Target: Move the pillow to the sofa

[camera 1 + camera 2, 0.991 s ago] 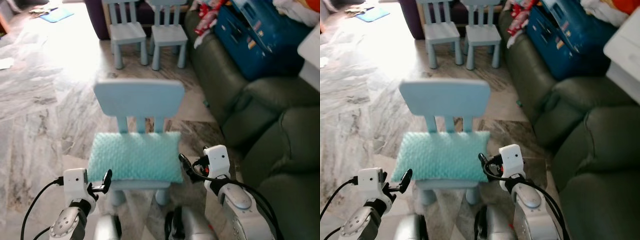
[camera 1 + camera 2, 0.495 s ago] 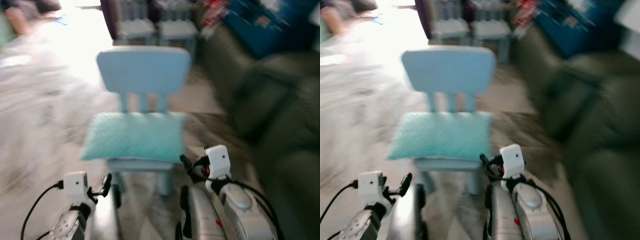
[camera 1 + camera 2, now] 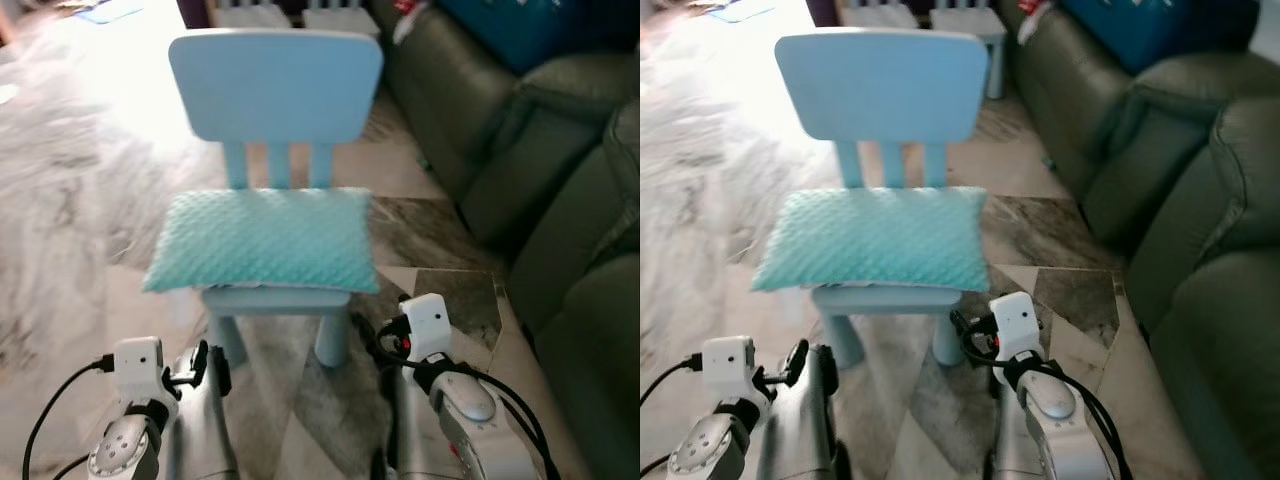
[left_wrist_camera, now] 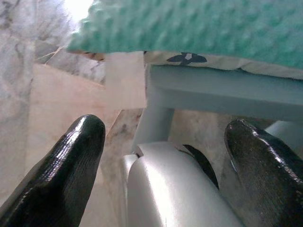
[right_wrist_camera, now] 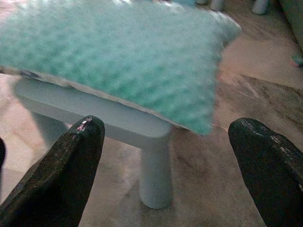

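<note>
Got closer to the chair (image 3: 275, 90) than a second ago, so chair and pillow (image 3: 262, 240) loomed larger and sat higher in the head views, with the blur from half a second back mostly gone. Pillow itself hadn't budged: teal, bumpy, lying flat across the light blue seat, overhanging both side edges, backrest upright just behind it. Dark green sofa (image 3: 560, 200) ran along the robot's right, well apart from the pillow, with something blue up on it at the far end. Left gripper (image 4: 165, 156) hung low in front of the seat's left front leg, jaws spread wide, holding nothing. Right gripper (image 5: 165, 175) sat low near the seat's right front corner, jaws also spread wide and empty, pillow edge just ahead. Marble floor (image 3: 70, 200) underneath, bright glare further back.
</note>
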`<state>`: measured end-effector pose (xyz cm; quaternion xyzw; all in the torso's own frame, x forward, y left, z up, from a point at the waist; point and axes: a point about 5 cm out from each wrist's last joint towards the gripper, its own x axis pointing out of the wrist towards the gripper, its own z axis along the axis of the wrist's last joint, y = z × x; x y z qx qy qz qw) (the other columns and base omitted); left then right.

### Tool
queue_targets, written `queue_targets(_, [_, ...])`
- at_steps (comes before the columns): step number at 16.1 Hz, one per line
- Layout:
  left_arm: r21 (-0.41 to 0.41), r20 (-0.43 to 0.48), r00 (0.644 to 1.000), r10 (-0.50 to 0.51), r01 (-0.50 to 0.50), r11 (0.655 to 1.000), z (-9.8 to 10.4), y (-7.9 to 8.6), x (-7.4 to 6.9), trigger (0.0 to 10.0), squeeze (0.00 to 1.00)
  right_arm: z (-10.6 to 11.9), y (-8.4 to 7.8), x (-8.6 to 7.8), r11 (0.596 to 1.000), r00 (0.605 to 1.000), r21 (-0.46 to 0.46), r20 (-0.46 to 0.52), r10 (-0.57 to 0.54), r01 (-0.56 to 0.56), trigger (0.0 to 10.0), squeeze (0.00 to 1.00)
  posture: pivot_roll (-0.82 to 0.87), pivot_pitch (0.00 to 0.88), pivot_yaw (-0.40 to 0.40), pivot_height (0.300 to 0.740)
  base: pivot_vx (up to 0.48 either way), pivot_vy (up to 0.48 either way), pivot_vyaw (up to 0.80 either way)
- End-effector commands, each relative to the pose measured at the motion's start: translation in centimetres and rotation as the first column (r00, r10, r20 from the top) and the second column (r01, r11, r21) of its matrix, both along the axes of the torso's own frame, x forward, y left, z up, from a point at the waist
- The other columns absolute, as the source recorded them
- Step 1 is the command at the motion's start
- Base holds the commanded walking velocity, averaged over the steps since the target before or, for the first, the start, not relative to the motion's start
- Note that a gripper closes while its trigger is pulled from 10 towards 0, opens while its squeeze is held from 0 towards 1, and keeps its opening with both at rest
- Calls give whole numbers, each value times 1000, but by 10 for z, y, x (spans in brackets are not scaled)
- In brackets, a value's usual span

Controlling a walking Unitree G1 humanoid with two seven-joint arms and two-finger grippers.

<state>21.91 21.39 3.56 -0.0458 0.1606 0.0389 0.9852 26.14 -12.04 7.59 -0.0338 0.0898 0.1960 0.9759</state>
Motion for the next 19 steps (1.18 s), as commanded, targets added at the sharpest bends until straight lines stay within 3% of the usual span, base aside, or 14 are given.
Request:
queue_targets(1, [13, -10, 1000, 9, -8, 1000, -2, 1, -3, 10000, 0, -2, -2, 0, 1000, 1000, -4, -6, -4, 4, 10000, 0, -99, 202, -39, 382, 0, 0, 0])
queue_targets(6, [95, 78, 995, 64, -71, 993, 15, 16, 12, 10000, 0, 4, 0, 5, 1000, 999, -10, 31, 11, -11, 10000, 0, -98, 202, -43, 317, 0, 0, 0])
queue_targets(10, [247, 283, 954, 100, -173, 953, 61, 36, 31, 10000, 0, 13, -2, 8, 1000, 997, 16, 74, 23, -24, 10000, 0, -96, 200, -46, 308, 0, 0, 0])
queue_targets(12, [278, 358, 927, 113, -221, 935, 81, 38, 34, 10000, 0, 19, -4, 8, 999, 994, 16, 104, 33, -35, 10000, 0, -93, 199, -47, 308, 0, 0, 0])
queue_targets(17, [278, 486, 861, 148, -313, 908, 121, 37, 32, 10000, 0, 56, -6, 14, 999, 965, 8, 260, 42, -46, 10000, 0, -85, 205, -53, 308, 0, 0, 0])
queue_targets(18, [238, 533, 837, 127, -292, 926, 135, 37, 35, 10000, 0, 69, -3, 20, 998, 955, 40, 293, 38, -52, 10000, 0, -80, 211, -54, 308, 0, 0, 0])
queue_targets(19, [241, 536, 834, 135, -304, 922, 139, 40, 36, 10000, 0, 75, 1, 24, 996, 951, 56, 304, 49, -69, 10000, 0, -81, 212, -55, 308, 0, 0, 0])
